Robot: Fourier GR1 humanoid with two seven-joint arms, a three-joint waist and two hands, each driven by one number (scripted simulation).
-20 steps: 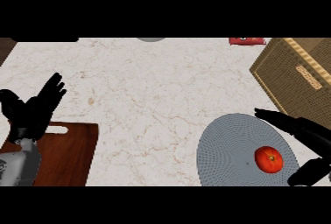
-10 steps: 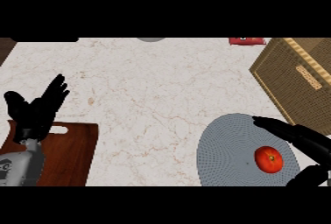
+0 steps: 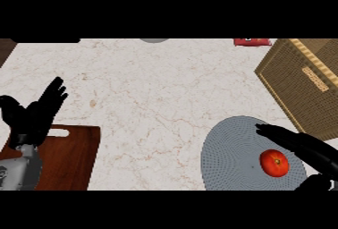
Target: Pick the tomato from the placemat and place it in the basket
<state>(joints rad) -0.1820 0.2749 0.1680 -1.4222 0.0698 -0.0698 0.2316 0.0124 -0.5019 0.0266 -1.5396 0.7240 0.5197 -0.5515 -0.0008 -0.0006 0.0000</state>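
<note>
A red tomato [image 3: 274, 162] lies on the round grey placemat [image 3: 231, 156] at the lower right. My right hand [image 3: 309, 150] is open around it from the right: straight fingers reach over its far side and the thumb [image 3: 318, 182] sits at its near side, neither touching it. The woven basket [image 3: 307, 80] stands at the right edge, just beyond the placemat. My left hand [image 3: 33, 114] rests open, fingers up, at the left edge.
A dark wooden cutting board [image 3: 63, 156] lies at the lower left under my left forearm. A red object [image 3: 251, 41] and a grey round thing [image 3: 154, 40] sit at the far counter edge. Marble counter [image 3: 152, 98] stretches between.
My right hand has shifted left and down, bringing its fingers closer over the tomato. The left hand drifted slightly; the tomato has stayed put.
</note>
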